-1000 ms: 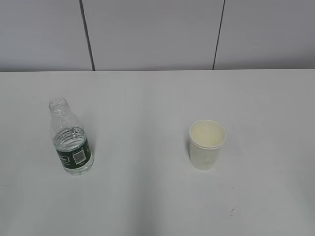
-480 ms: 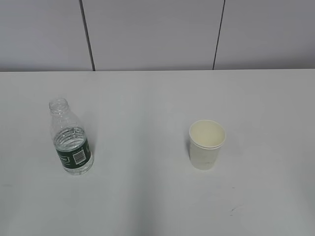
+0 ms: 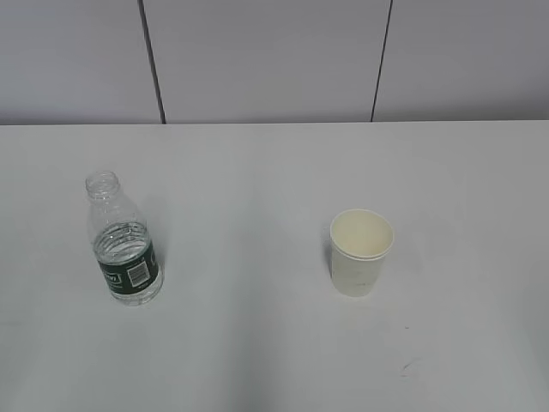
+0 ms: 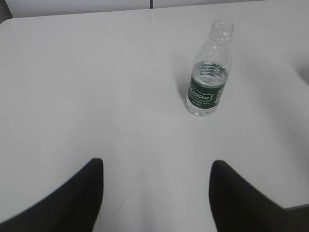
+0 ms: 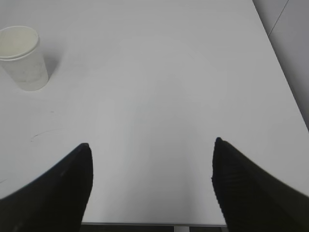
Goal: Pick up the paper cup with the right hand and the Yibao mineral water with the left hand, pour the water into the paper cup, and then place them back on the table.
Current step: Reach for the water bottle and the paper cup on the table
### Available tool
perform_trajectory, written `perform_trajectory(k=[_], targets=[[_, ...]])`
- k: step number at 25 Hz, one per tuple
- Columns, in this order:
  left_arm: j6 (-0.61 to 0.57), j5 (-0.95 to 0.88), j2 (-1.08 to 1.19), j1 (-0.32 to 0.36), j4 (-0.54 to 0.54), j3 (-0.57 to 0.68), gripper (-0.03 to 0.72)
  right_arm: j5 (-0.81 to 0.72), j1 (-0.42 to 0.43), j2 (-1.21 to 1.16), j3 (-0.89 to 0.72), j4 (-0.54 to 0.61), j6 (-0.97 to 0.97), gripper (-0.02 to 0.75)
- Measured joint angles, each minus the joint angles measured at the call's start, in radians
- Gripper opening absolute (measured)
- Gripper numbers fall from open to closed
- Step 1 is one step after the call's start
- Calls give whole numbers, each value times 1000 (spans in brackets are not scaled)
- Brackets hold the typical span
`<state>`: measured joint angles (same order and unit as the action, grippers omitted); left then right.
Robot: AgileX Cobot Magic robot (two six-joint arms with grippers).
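The Yibao mineral water bottle (image 3: 125, 245) stands upright and uncapped on the white table (image 3: 257, 343) at the left, with water in its lower half. It also shows in the left wrist view (image 4: 208, 79), far ahead and right of my open, empty left gripper (image 4: 157, 166). The white paper cup (image 3: 361, 252) stands upright right of centre. It also shows in the right wrist view (image 5: 23, 58) at the top left, far from my open, empty right gripper (image 5: 150, 147). Neither arm shows in the exterior view.
A grey panelled wall (image 3: 274, 60) runs behind the table's far edge. The table's right edge (image 5: 280, 72) and near edge (image 5: 154, 224) show in the right wrist view. A faint scratch (image 3: 407, 367) marks the tabletop.
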<state>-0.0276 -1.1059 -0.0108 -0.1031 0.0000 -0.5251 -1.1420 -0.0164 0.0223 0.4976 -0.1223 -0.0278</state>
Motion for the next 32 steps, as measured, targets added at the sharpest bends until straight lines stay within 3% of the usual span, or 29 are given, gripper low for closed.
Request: perform_trajectory(k=[5, 11, 13, 17, 24, 27, 32], targets=[[0, 19, 0, 0, 0, -20, 433, 34, 0, 0, 16, 0, 0, 571], [0, 520, 6, 0, 17, -80, 433, 573, 0, -34, 45, 1, 0, 571], [0, 731, 58, 0, 62, -44, 433, 812, 0, -122, 45, -21, 0, 571], [0, 959, 212, 0, 62, 69, 433, 1024, 0, -341, 41, -31, 0, 571], [0, 1206, 605, 0, -103, 210, 433, 1250, 0, -798, -3, -35, 2, 571], [0, 1260, 705, 0, -132, 262, 433, 1309, 0, -931, -47, -39, 20, 571], [84, 1448, 780, -2, -147, 381, 433, 1543, 0, -1085, -174, -56, 63, 571]])
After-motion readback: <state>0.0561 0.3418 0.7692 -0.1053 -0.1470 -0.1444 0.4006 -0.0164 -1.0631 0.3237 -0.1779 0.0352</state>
